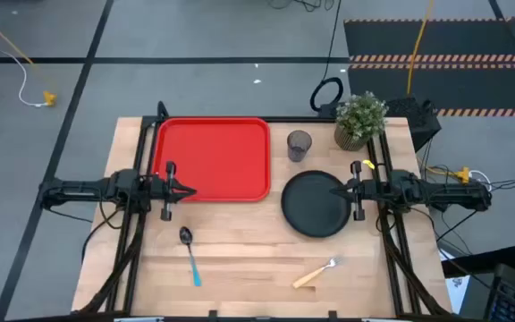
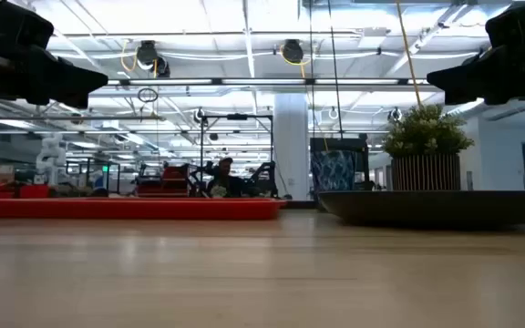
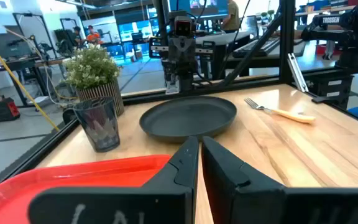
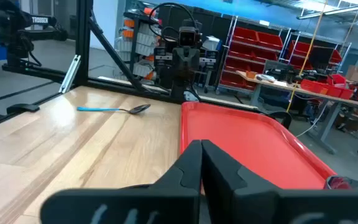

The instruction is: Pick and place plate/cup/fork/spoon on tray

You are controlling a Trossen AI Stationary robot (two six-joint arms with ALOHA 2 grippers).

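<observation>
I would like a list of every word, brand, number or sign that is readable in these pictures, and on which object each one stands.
"TROSSEN": white letters on a separate arm beyond the table, seen far off in the left wrist view.
The same label on a separate arm beyond the table, in the right wrist view: also readable.
Pale marks on the left tool housing, near the lens: too blurred to read.
Tray, plate, cup, fork, spoon: no text.

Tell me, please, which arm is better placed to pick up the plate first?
Probably the right arm: its claw, fingers together, hovers at the edge of the plate, while the left claw sits over the tray, with nothing yet on it.
</observation>
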